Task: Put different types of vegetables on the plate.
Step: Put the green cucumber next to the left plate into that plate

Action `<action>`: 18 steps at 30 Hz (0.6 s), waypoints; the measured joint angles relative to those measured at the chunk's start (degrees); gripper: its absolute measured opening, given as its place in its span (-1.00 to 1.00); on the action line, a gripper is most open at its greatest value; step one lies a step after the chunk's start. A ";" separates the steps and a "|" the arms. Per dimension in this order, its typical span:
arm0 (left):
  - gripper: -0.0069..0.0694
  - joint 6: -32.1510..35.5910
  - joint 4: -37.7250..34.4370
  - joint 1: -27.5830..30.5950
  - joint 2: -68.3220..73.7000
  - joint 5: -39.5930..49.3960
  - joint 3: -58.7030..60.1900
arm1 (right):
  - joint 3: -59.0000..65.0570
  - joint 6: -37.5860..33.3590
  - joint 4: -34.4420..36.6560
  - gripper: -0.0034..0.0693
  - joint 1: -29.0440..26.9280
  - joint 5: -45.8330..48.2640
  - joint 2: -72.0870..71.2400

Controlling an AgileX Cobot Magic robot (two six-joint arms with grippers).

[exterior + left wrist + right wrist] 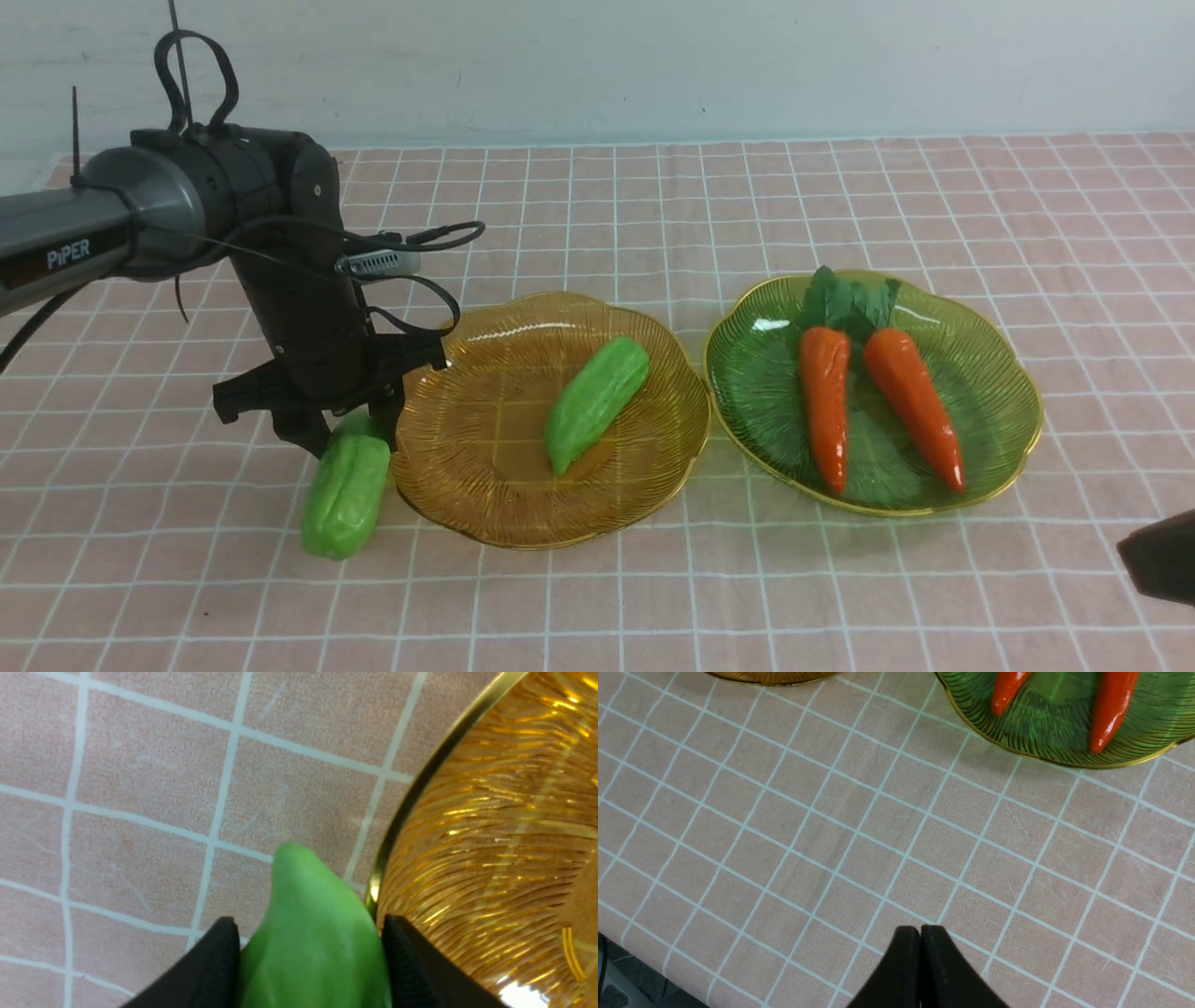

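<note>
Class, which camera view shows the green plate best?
Front view: the green plate appears whole, holding both carrots. The right wrist view shows only its near edge; the left wrist view shows none of it.

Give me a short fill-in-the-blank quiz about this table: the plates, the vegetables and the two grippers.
1. The green plate holds two ___.
2. The amber plate holds ___ cucumber.
3. The other cucumber lies on the cloth between the fingers of the left gripper, beside the ___ plate.
4. The right gripper has its jaws ___.
Missing words: carrots; one; amber; shut.
</note>
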 joint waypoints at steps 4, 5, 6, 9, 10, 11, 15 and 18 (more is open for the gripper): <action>0.38 1.92 0.00 0.00 0.23 1.85 -0.26 | 0.00 0.00 0.00 -0.95 0.00 0.00 0.00; 0.46 2.29 0.00 0.00 0.36 2.29 -0.58 | 0.00 0.00 0.00 -0.95 0.00 0.00 0.00; 0.53 3.02 0.33 0.00 0.44 2.56 -1.23 | 0.00 0.00 0.00 -0.95 0.00 0.00 0.00; 0.66 5.86 2.35 0.00 0.15 2.61 -4.69 | 0.00 -0.05 0.00 -0.95 0.00 0.04 -0.05; 0.67 6.28 2.87 0.00 -0.31 2.55 -4.97 | 0.00 -0.05 0.00 -0.95 0.00 0.04 -0.05; 0.67 6.77 3.38 0.00 -1.11 2.60 -4.96 | 0.00 -0.05 0.00 -0.95 0.00 0.04 -0.05; 0.67 8.43 5.12 0.00 -5.78 2.60 -0.90 | 0.00 -0.05 0.00 -0.95 0.00 0.04 -0.05; 0.67 8.54 5.56 0.00 -8.70 2.60 6.38 | 0.00 -0.05 0.00 -0.95 0.00 0.04 -0.05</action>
